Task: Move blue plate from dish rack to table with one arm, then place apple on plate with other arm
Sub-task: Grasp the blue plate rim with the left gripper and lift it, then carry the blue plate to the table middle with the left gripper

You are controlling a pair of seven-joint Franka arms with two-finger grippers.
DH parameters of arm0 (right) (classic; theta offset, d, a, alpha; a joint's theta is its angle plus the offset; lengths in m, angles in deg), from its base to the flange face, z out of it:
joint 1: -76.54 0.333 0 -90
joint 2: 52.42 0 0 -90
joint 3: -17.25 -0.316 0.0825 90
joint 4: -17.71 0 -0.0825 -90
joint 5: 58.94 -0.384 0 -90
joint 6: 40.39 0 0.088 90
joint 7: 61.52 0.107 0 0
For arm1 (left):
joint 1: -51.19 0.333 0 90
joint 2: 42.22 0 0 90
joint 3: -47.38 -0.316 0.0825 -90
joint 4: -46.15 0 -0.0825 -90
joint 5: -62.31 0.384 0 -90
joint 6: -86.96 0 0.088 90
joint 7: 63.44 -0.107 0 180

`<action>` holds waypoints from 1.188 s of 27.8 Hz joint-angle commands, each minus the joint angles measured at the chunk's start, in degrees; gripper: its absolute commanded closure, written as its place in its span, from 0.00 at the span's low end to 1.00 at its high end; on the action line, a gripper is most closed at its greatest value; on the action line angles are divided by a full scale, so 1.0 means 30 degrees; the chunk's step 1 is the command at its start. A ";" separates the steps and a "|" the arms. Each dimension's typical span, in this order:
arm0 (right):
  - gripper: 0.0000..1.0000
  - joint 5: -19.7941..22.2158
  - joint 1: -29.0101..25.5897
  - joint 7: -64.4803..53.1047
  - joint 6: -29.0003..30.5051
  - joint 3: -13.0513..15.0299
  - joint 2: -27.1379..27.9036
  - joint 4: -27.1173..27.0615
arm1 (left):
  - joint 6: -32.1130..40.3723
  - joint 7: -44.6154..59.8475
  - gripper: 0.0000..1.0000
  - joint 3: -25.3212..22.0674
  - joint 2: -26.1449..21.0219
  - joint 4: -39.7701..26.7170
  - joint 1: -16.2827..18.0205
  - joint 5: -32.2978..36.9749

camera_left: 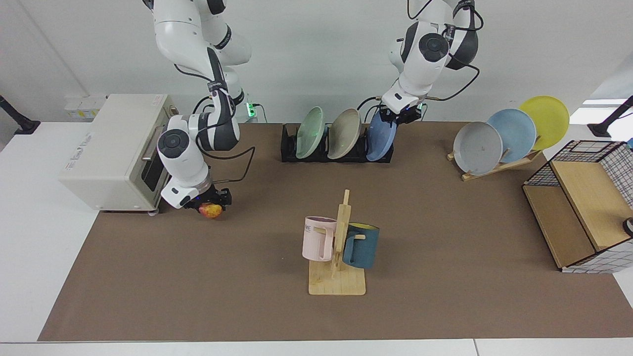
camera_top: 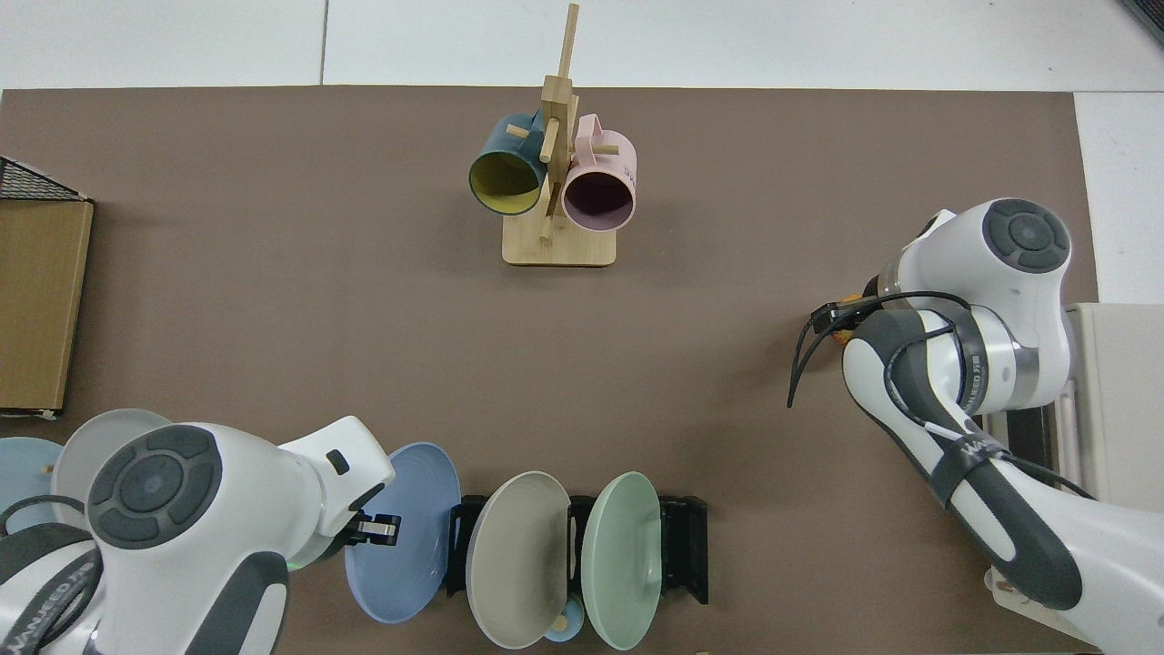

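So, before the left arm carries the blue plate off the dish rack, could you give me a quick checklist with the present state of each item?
1. Left gripper shut on the blue plate's top rim: ok.
2. Plate free of the dish rack: cannot tell; its lower edge sits at the rack's end.
3. Beige plate next to it apart from the blue one: ok, a gap shows in the top view.
4. Bare table in front of the rack for setting down: ok.
5. Right gripper shut on the apple: ok, held by the toaster oven.
6. Mug stand out of the way: ok, it stands nearer the front edge.
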 commanded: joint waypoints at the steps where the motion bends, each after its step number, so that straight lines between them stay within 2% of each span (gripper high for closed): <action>1: 0.88 0.0042 -0.0098 -0.0211 -0.1603 -0.0137 -0.0713 -0.1058 | -0.0021 -0.0152 0.85 0.0037 -0.0408 0.1551 0.1474 0.0441; 8: 0.88 -0.0164 0.0078 0.0902 -0.3801 -0.0166 -0.1767 -0.2494 | -0.0576 -0.0300 0.85 -0.0373 -0.1581 0.2901 0.1916 0.0441; 11: 0.88 -0.0164 0.0078 0.0874 -0.4504 -0.0195 -0.2265 -0.2846 | -0.1715 -0.0271 0.85 -0.0461 -0.1962 0.3049 0.2032 0.0296; 14: 0.88 -0.0164 0.0078 0.0815 -0.5412 -0.0195 -0.2851 -0.3256 | -0.3619 -0.0358 0.85 -0.1280 -0.2577 0.3049 0.2151 -0.0084; 18: 0.88 -0.0135 0.0108 0.0786 -0.6057 -0.0195 -0.3905 -0.3257 | -0.5057 -0.1205 0.85 -0.1429 -0.3514 0.3078 0.2209 -0.1956; 24: 0.88 -0.0076 0.0078 0.0727 -0.7346 -0.0195 -0.5078 -0.3345 | -0.5849 -0.3432 0.84 -0.1399 -0.5213 0.3049 0.2092 -0.4066; 28: 0.88 -0.0164 0.0049 0.0698 -0.7319 -0.0166 -0.5138 -0.3287 | -0.6640 -0.3844 0.78 -0.1137 -0.6442 0.2932 0.1946 -0.6583; 33: 0.88 -0.0164 0.0049 0.0639 -0.7143 -0.0166 -0.5079 -0.3199 | -0.7900 -0.4518 0.82 -0.1019 -0.7674 0.2932 0.1536 -0.9341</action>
